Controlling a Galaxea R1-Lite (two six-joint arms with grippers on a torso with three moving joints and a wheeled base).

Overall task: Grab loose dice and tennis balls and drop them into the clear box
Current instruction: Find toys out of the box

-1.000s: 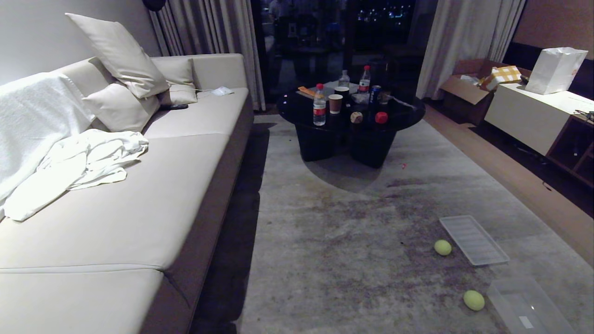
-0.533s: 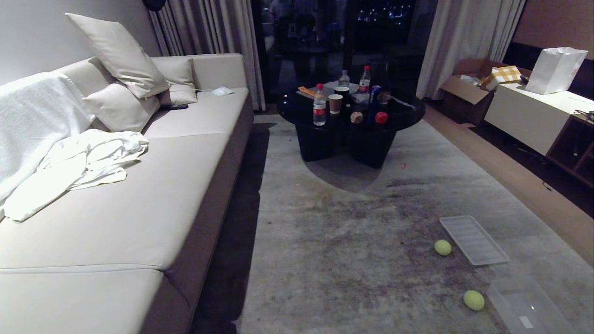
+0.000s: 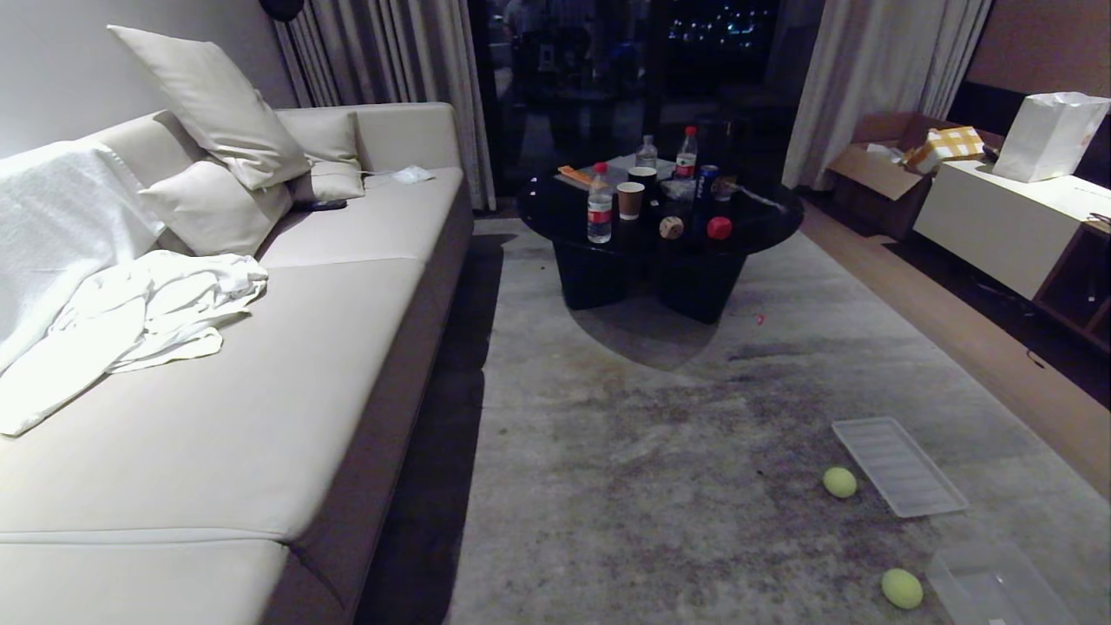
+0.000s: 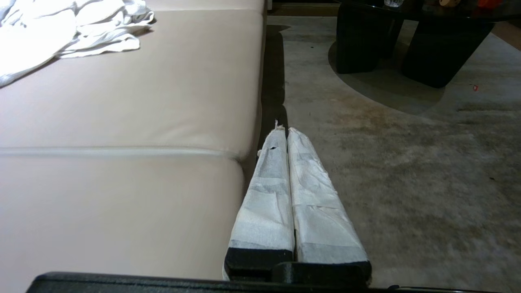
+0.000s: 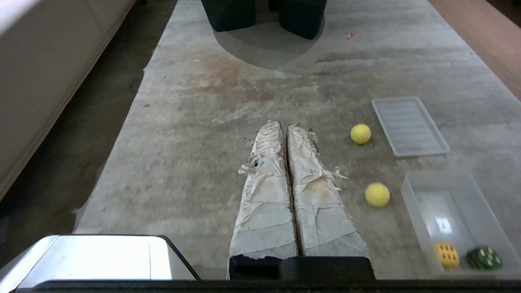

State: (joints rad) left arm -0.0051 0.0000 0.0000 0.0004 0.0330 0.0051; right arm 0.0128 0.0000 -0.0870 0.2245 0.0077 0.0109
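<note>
While both grippers stay clenched empty, right gripper [image 5: 286, 127] points beside tennis balls [image 5: 360, 134].

Two dice [image 5: 466, 256] in clear box [image 5: 415, 203]

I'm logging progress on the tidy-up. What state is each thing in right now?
clear box: on the rug, open, holding two dice
yellow die: in box
green die: in box
tennis balls: loose on rug
red die: on black table
wooden die: on black table

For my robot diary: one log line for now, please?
clear box: yellow die, green die inside | tennis balls: on rug | hands: shut, empty
</note>
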